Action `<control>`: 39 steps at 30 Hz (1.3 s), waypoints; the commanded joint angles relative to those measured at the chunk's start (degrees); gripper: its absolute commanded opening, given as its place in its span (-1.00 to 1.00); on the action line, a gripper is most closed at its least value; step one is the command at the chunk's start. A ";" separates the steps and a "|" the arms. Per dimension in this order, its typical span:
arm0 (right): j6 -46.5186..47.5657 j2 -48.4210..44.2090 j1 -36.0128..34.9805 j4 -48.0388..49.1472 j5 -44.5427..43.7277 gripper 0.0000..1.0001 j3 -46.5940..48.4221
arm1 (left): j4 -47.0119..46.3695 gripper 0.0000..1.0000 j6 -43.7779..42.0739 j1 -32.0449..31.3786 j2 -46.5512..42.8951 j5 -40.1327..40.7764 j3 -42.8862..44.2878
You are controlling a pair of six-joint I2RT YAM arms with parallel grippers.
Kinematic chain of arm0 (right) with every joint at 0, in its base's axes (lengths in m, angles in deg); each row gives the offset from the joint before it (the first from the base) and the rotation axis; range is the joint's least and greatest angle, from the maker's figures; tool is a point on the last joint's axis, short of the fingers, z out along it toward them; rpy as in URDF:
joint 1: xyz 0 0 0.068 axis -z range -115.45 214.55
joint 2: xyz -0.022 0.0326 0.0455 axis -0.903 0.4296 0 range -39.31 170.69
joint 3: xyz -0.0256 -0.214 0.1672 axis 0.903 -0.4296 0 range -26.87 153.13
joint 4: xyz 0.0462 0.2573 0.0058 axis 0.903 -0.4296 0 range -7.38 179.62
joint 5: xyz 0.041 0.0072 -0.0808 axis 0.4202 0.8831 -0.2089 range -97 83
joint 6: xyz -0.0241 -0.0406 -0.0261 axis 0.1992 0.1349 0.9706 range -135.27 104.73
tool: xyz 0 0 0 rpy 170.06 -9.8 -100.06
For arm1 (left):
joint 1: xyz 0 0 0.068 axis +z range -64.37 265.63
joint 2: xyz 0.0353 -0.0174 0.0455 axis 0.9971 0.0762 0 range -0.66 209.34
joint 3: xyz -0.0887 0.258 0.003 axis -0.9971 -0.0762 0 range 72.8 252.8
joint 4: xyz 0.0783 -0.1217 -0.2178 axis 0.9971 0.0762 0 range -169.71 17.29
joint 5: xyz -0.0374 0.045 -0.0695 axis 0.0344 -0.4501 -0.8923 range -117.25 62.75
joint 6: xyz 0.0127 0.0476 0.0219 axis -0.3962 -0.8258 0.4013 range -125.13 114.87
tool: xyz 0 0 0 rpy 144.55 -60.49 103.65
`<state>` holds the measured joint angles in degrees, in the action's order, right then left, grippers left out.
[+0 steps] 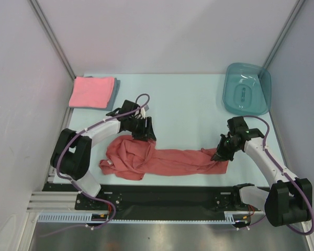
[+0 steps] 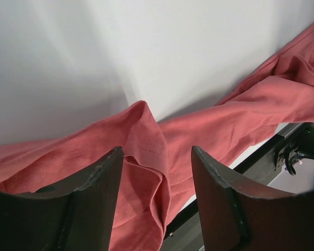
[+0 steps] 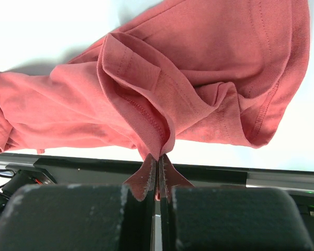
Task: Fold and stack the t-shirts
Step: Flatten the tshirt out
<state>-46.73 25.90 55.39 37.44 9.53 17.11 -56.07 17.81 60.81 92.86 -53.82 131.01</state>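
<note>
Left pincer [image 2: 157, 157]: spread, just above the brick-red t-shirt [image 2: 240, 120].
Right pincer [image 3: 157, 164]: pressed together, pinching a brick-red t-shirt fold.

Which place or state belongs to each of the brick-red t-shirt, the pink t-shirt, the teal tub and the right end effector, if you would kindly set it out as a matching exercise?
Column one:
1. brick-red t-shirt
2. pink t-shirt
3. teal tub
4. right end effector

Column two:
A. folded, at the far-left corner
B. pinched shut on a fold of fabric
C. at the far-right corner
D. unfolded, stretched out along the near edge

Pairs: 1-D, 2-A, 3-C, 4-B
</note>
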 commanded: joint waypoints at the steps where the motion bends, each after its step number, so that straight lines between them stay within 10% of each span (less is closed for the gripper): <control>1: 0.17 -1.14 -0.15 0.24 0.34 -1.00 0.49 | 2.28 0.19 -1.22 -0.49 2.19 -0.51 3.39; 7: 0.70 -1.14 -0.06 -0.02 0.34 -1.00 0.49 | 8.08 0.02 0.69 -0.49 1.76 6.77 5.94; 11: 0.96 -1.22 0.12 -0.11 0.34 -1.00 0.49 | 10.81 0.32 2.28 -0.49 -0.08 11.80 6.56; 28: 2.28 -0.26 1.52 -0.11 0.60 -1.00 1.37 | 19.43 0.19 -5.45 1.09 16.44 1.97 15.96; 39: 3.16 0.18 2.05 0.41 1.22 -1.00 1.28 | 5.99 0.08 9.31 -9.01 11.96 -13.07 14.73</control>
<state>-44.94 25.99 57.02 37.44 10.03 17.11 -44.90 21.76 54.54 108.24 -61.03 144.72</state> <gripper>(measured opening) 0.019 0.544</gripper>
